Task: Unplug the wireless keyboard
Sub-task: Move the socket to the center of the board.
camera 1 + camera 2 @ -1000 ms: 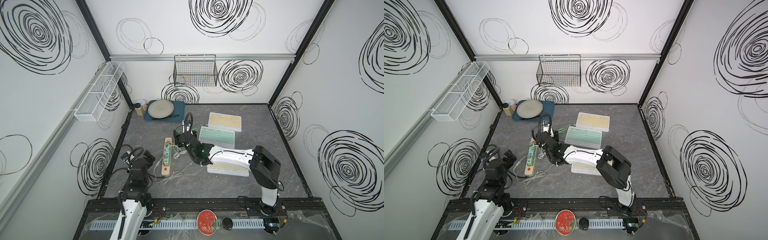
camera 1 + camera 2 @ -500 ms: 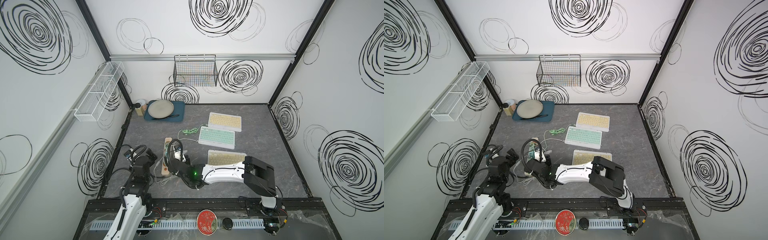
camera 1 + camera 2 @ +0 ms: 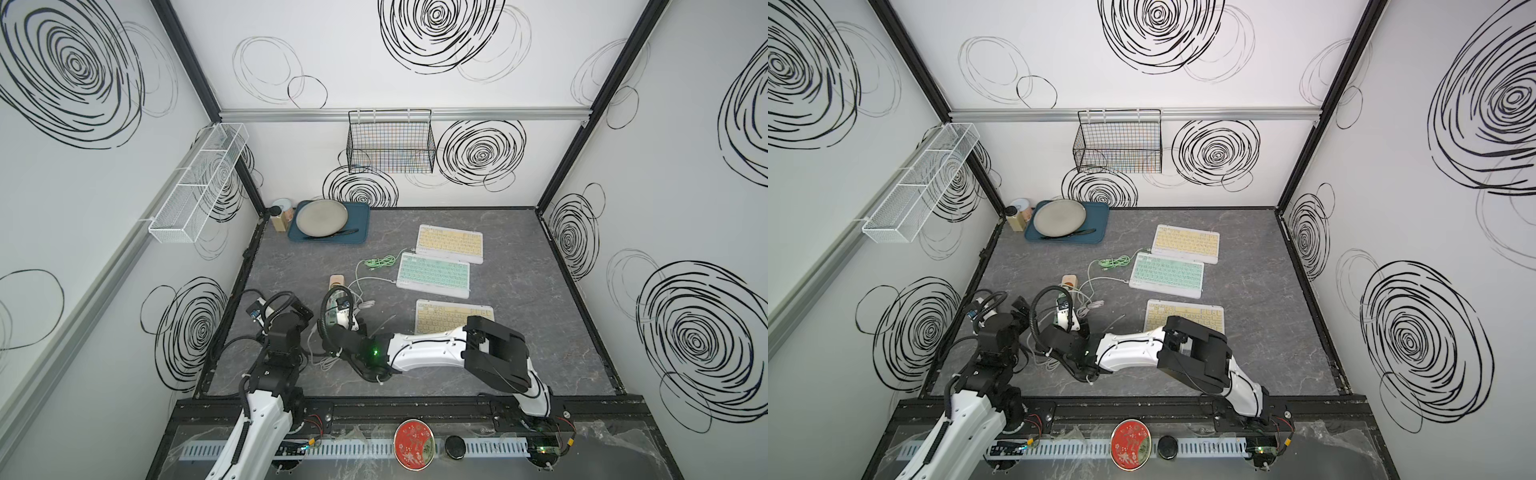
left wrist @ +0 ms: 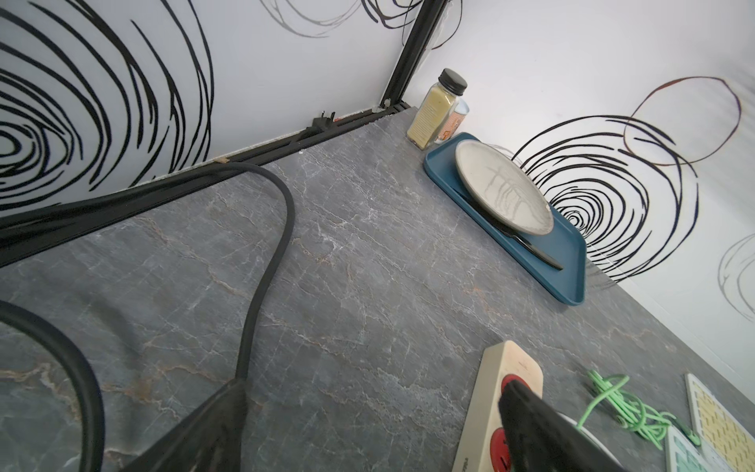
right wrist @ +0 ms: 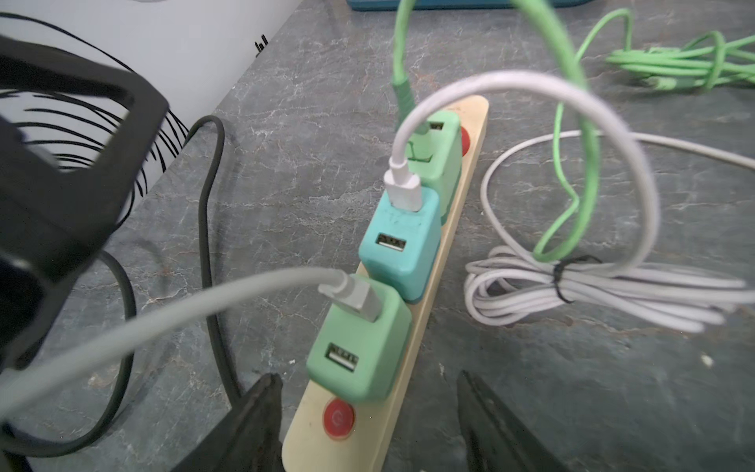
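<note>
Right arm (image 3: 424, 353) has swung away from the left edge of the green keyboard (image 3: 433, 276) since a second ago; it now sits at the near end of the power strip (image 5: 363, 453).

Right gripper (image 5: 367, 376): fingers apart, one on either side of the strip's near end, gripping nothing.

Along the strip, nearest first:
- near green charger (image 5: 359, 347), gray cable (image 5: 163, 318) plugged into it
- teal charger (image 5: 402, 245), white cable (image 5: 531, 86) plugged into it
- far green charger (image 5: 437, 151), green cable (image 5: 588, 135) plugged into it

Left gripper (image 4: 371, 388): spread wide, empty, just beside the strip on its left.

Green keyboard lies flat on the table (image 3: 519, 232), right half, between the far yellow keyboard (image 3: 451, 244) and the near yellow keyboard (image 3: 449, 316), well apart from the strip. In both top views a white cable reaches the green keyboard's left edge. Which cables serve the yellow keyboards cannot be told.
</note>
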You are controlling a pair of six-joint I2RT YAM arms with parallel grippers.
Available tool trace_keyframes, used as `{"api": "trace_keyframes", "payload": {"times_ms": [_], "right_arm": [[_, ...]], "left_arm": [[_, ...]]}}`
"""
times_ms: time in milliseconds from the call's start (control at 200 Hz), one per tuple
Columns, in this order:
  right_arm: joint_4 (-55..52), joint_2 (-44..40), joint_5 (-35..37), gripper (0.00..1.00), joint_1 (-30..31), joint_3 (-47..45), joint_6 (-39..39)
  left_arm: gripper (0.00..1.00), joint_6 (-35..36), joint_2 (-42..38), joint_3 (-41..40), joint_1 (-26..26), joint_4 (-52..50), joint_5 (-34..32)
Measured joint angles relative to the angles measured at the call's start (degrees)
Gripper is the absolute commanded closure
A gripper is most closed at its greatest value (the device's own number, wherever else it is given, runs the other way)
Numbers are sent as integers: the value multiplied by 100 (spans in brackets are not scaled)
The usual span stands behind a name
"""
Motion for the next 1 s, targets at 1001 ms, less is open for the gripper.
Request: {"api": "trace_keyframes", "payload": {"times_ms": [1001], "right_arm": [[-485,332,507,66,-590,295,177]], "left_arm": [[1,-109,678,-264,50,813,1558]]}}
